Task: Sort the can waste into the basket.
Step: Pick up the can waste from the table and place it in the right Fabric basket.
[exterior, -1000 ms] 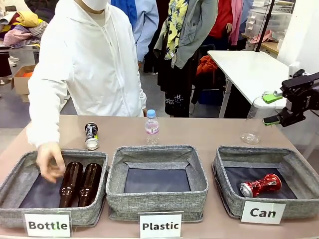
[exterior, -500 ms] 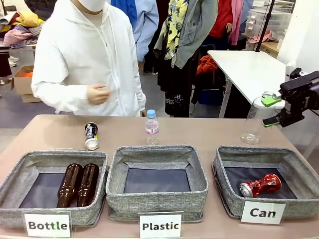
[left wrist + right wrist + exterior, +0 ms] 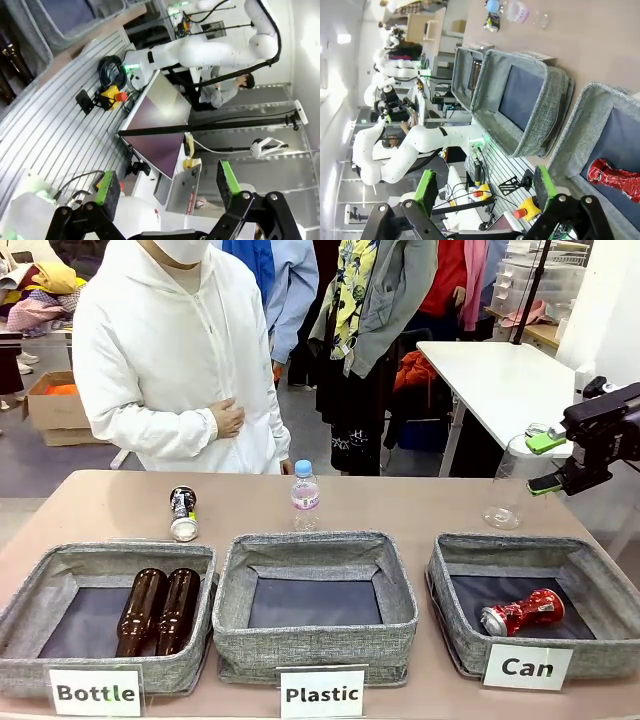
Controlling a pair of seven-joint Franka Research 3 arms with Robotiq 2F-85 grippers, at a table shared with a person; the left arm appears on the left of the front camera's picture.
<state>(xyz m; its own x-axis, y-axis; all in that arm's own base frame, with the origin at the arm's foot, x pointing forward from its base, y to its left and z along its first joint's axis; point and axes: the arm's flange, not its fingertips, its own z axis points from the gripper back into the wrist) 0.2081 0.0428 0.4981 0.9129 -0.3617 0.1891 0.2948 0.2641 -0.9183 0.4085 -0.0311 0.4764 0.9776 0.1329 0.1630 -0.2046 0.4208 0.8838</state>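
Beige bench seen from the robot's side, with a person in a white hooded top standing at its far edge, one hand held against the body. Three grey fabric bins stand in a row along the near edge. The left bin, carded "Bottle", holds two brown bottles lying side by side; the middle bin is carded "Plastic". The basket at the right carries a white card reading "Can", and the crushed red can lies on its side on the dark lining, near the middle. The black can lies on the bench just beyond the far wall of the left bin, well apart from the basket. A small water bottle stands upright beyond the middle bin, and a clear bottle stands beyond the basket. The right end effector hangs above the far right of the bench, beside the clear bottle, its green pads spread wide and holding nothing. In the right wrist view the same end effector is wide apart, with the basket and red can at the lower right. In the left wrist view the left end effector is likewise spread wide and empty, aimed away from the bench.
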